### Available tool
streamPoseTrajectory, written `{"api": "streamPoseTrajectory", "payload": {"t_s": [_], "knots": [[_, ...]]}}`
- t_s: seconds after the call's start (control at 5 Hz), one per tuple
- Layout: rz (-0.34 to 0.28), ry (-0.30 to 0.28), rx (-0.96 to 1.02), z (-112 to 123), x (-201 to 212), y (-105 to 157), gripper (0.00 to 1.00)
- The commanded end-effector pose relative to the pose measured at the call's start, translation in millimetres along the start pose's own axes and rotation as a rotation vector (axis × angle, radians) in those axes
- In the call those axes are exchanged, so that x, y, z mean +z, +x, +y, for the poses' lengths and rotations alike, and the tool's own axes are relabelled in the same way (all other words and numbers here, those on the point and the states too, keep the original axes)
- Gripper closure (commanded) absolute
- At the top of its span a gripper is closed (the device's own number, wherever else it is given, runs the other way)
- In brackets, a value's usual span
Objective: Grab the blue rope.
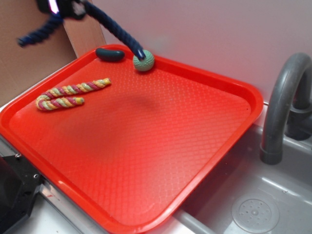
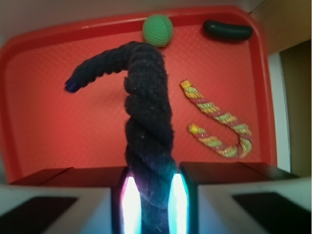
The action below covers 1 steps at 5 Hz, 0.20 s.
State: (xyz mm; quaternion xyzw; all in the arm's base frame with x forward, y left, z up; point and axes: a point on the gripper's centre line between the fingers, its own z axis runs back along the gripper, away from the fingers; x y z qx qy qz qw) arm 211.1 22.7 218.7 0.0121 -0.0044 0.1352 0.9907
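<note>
**Rope pinched and hanging, far end clear of the green ball**

Start with what is nearest you in the wrist view: your fingers (image 2: 151, 207) are pressed onto the blue rope (image 2: 146, 122), one lit pad on each side of it at 6 o'clock. The rope fills the gap between them, so the pinch looks firm rather than a tip hold, though the pads' lower edge is cut off by the frame.

From that pinch the rope's long axis runs straight away toward 12 o'clock. Near its top, the rope bends off toward 9 o'clock and ends in a free tip above the red tray (image 2: 48, 136). The green ball (image 2: 157, 29) lies apart, beyond the bend, at 12 o'clock.

The exterior view gives you the deciding relation. The fingers sit high at the upper left edge, mostly out of frame, well above the tray. One rope end dangles free toward 9 o'clock; the other slopes down toward 4 o'clock and only passes in front of the green ball at the tray's far rim. The ball is neither fixed to the rope nor touching it.

The striped rope (image 1: 70, 95) lies flat and apart, and the black oblong thing (image 1: 109, 54) rests just beside the ball.

My read: the grab is essentially made.
</note>
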Motion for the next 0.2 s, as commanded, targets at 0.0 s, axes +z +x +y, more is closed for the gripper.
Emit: {"api": "streamPoseTrajectory", "payload": {"t_s": [0.0], "knots": [[-0.024, -0.018, -0.017, 3.1, -1.0, -2.0, 1.00]]}}
